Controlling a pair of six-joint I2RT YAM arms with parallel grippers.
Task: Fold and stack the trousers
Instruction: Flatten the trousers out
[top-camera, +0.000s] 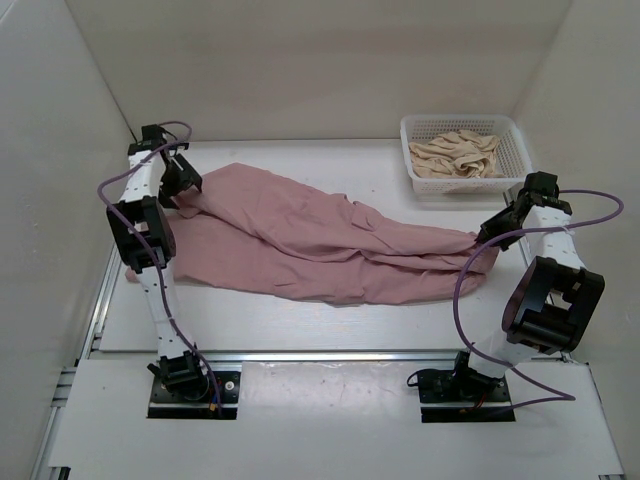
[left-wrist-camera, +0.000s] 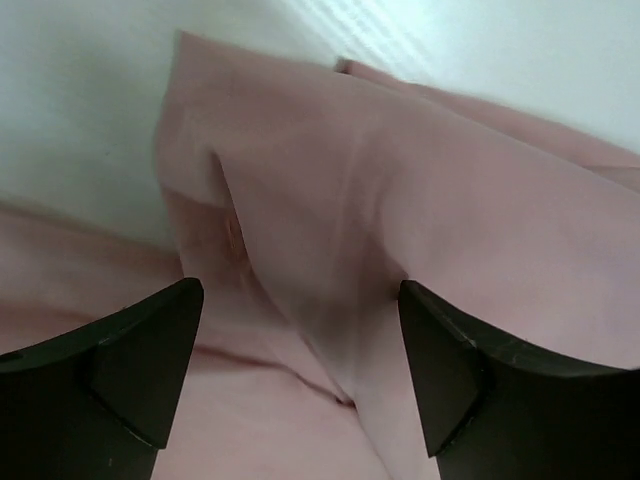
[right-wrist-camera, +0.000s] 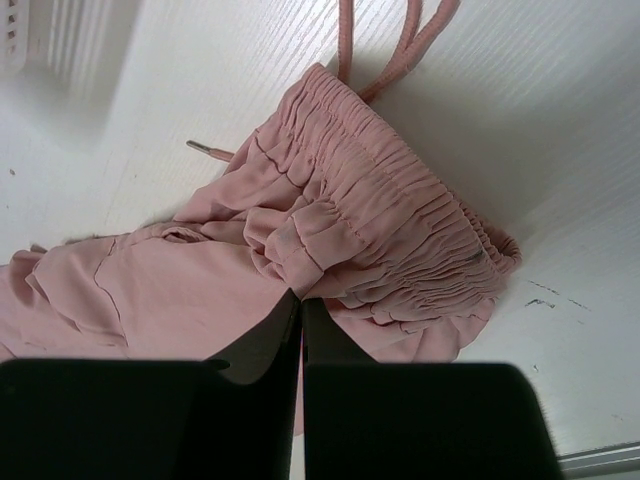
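Currently on bench (top-camera: 300, 322): one pair of dusty-pink trousers (top-camera: 320, 250), spread out and wrinkled, not yet folded.
Landmark: white slotted basket (top-camera: 462, 186) at the far right of the bench.
Basket contents: a crumpled beige garment (top-camera: 455, 152).
Trousers position: nearer than the basket and stretching away from it to the left. The waist end lies near the basket's near side and the leg end lies well apart from it.
Trousers lay: the two legs overlap along their length and fan wider with distance from the basket.
Waistband (right-wrist-camera: 400, 225): gathered elastic, bunched and partly turned over, resting on the bench on the side nearest the basket.
Drawstring cords (right-wrist-camera: 400, 40): two pink cords running off the waistband across bare bench. A third loose cord tip (right-wrist-camera: 205, 150) lies flat beside the fabric.
Right claw (top-camera: 488, 232): just nearer than the basket, at the waist end. The fingers (right-wrist-camera: 400, 420) are pressed together with a thin fold of trousers fabric pinched at the tips, just below the waistband.
Left claw (top-camera: 183, 188): far from the basket, over the leg end. The jaws stand wide apart and hold nothing.
Left claw contact: a raised ridge of pink fabric lies between the fingertips (left-wrist-camera: 130, 350) without being clamped by them. Whether the tips touch the cloth cannot be told.
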